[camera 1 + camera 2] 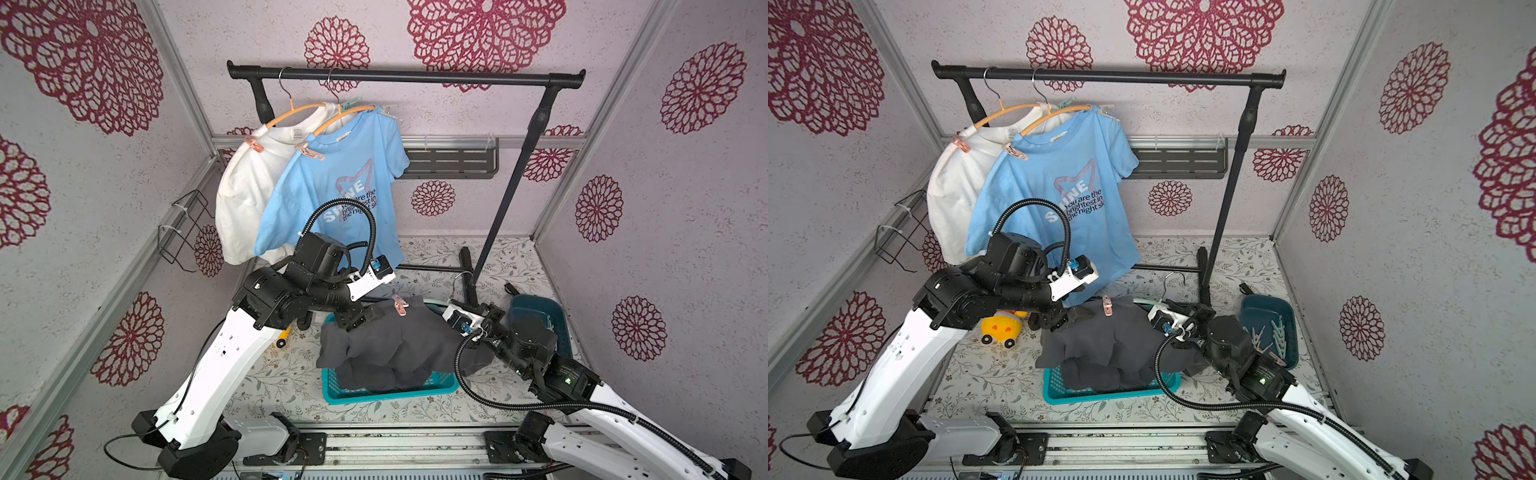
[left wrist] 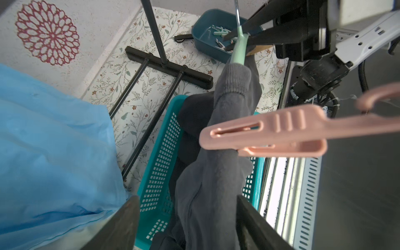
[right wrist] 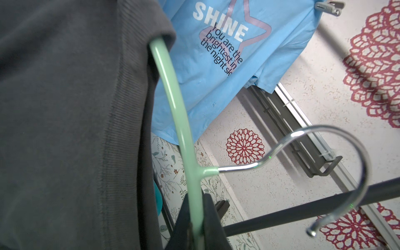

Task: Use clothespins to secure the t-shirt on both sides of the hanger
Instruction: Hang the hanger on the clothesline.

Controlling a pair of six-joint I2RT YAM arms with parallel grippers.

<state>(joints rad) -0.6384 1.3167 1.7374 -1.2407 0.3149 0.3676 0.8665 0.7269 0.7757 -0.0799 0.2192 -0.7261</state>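
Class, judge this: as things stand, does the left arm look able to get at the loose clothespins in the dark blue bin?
Probably not. The bin lies beyond the grey t-shirt and the right arm, with the right tool shut on the mint hanger; both block a straight path.

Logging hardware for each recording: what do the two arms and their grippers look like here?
Both the left arm and right arm have white perforated shells, black joints and black bases. A black ribbed cable loops off each wrist, by a white mount with a blue connector. The left gripper and right gripper are plain black.
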